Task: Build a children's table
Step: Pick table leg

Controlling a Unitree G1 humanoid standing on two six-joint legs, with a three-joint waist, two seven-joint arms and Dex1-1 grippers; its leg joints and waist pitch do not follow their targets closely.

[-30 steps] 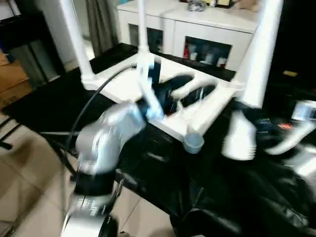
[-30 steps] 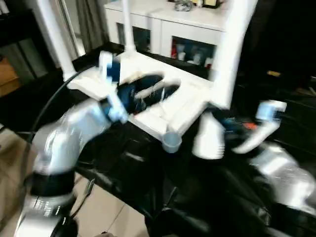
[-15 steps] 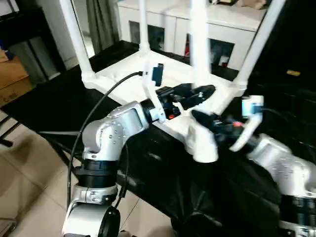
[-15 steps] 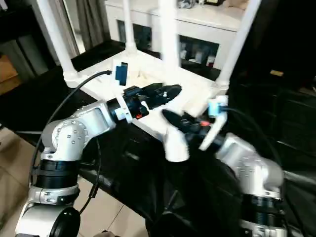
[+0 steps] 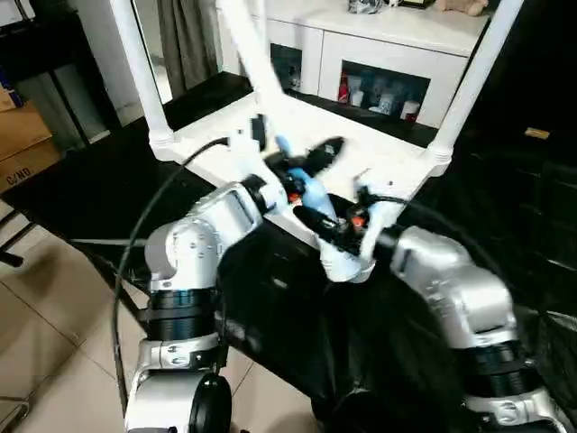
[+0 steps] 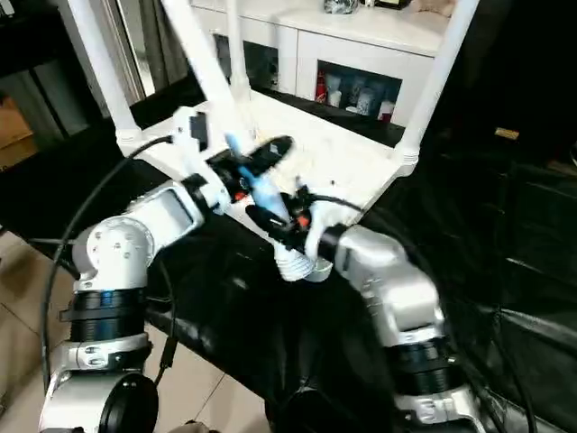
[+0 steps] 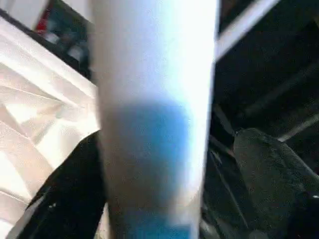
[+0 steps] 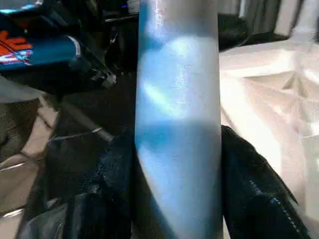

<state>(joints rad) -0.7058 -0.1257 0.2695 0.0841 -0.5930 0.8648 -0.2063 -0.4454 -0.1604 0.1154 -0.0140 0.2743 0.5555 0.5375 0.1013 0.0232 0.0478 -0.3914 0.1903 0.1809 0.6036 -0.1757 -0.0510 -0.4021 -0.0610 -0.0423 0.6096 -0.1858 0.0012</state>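
Tabletop (image 5: 379, 167) lies underside up on the black desk (image 5: 81, 194), three legs standing in corner sockets. Fourth leg (image 5: 257, 68) slants over the near corner, flared end low. Right tool (image 6: 287, 236) clamps it near that end. Left tool (image 5: 311, 167) straddles it, fingers spread, no grip. Risk: slanted leg misses socket, jams, or shoves tabletop.

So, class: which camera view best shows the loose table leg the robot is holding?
The left eye view: it shows much of the leg, slanting up from the right gripper over the tabletop. Both wrist views give only a close stretch of tube.
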